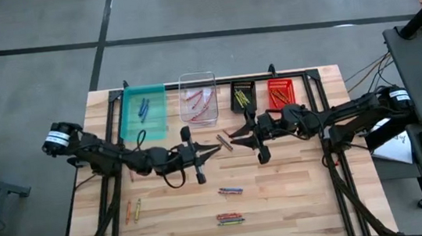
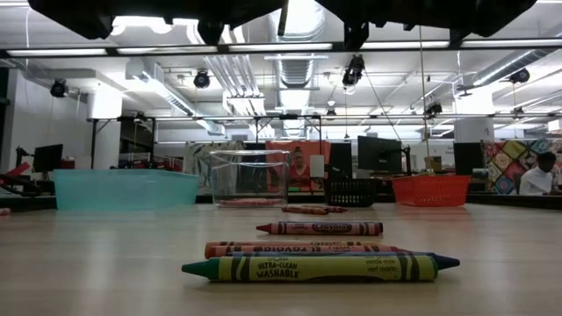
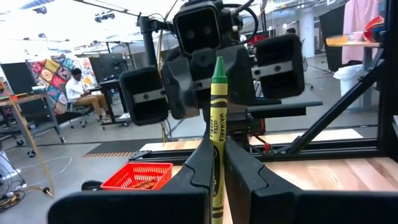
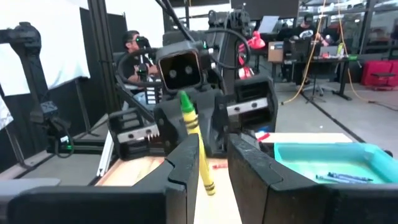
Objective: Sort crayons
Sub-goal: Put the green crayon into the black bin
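Left gripper (image 1: 216, 146) is clamped tight on the yellow-green crayon (image 3: 217, 124), held upright over the middle of the table, so the half-open right gripper (image 1: 233, 137) should be squared around the wrapper and fully closed before anything's let go, or it'll probably get dropped.

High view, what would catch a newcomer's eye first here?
The two arms meet nose to nose mid-table, the left gripper pinching a yellow-green crayon toward the right gripper. Behind them four bins line the far edge, the teal bin leftmost; loose crayons lie near the front.
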You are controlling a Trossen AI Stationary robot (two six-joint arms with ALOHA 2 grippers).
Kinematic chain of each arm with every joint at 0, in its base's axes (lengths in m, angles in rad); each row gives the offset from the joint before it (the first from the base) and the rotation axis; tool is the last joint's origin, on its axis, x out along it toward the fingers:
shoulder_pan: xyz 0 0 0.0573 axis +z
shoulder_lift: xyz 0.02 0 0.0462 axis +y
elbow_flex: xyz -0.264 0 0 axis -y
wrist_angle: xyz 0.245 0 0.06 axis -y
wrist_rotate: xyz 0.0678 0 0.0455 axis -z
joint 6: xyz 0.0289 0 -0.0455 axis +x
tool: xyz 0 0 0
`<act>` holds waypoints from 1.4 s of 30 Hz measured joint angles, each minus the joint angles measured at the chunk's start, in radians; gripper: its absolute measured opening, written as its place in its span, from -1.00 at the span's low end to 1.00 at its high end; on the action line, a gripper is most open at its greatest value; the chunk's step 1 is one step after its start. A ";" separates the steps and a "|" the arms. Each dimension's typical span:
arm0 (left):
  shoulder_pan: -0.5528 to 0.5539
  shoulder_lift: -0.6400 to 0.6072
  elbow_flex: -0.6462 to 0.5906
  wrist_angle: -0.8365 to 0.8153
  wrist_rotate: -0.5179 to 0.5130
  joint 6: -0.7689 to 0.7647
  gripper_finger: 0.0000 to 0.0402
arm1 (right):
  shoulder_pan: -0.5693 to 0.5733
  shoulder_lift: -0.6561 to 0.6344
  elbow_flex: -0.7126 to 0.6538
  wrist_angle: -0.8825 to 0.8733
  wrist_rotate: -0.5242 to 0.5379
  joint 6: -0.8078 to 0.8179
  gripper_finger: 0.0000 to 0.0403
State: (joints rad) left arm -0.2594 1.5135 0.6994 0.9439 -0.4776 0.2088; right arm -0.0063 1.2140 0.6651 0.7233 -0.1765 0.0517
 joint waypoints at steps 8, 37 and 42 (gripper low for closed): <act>0.022 0.000 0.001 0.000 0.000 0.000 -1.00 | 0.004 0.000 0.000 -0.014 -0.005 -0.012 -0.63; 0.040 0.010 0.032 0.008 -0.009 0.027 -1.00 | 0.004 0.042 0.101 -0.106 0.070 -0.118 -0.82; 0.041 0.010 0.032 0.007 -0.008 0.039 -1.00 | 0.004 0.046 0.101 -0.105 0.064 -0.040 -0.59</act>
State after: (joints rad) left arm -0.2184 1.5230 0.7319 0.9504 -0.4858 0.2479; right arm -0.0025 1.2604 0.7662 0.6183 -0.1123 0.0115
